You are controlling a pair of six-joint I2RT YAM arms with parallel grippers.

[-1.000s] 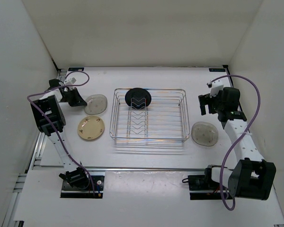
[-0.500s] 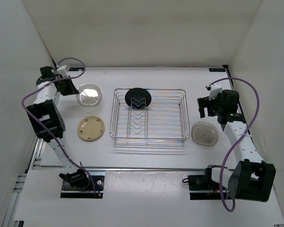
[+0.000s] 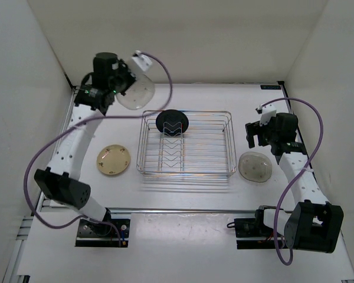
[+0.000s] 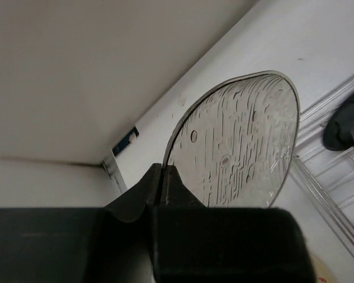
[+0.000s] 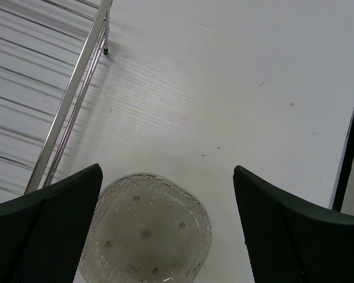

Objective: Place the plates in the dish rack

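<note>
1. The fingers of my left gripper (image 4: 163,180) are pressed together on the rim of a clear plate (image 4: 239,138). They pinch one edge only, and the rest of the plate sticks out past them.
2. That is the change. A second ago this plate lay flat on the table (image 3: 183,94) left of the rack (image 3: 230,144), with the gripper low beside it. Now the arm has swung up and the plate hangs tilted in the air by the rack's far left corner.
3. I judge the pick done and the carry begun. What remains for this plate is bringing it over the dividers and lowering it on edge into a free slot.
4. The black plate (image 3: 171,121) already stands at the far end of the divider row, so the slots nearer to me look open.
5. The fingers of my right gripper (image 5: 165,177) are spread wide and hold nothing. It has hardly shifted in this second and hovers over the second clear plate (image 5: 146,236), which lies flat just right of the rack.
6. The cream plate (image 3: 113,160) lies flat on the table left of the rack, untouched. That makes one plate loaded, one in the air and two still waiting.
</note>
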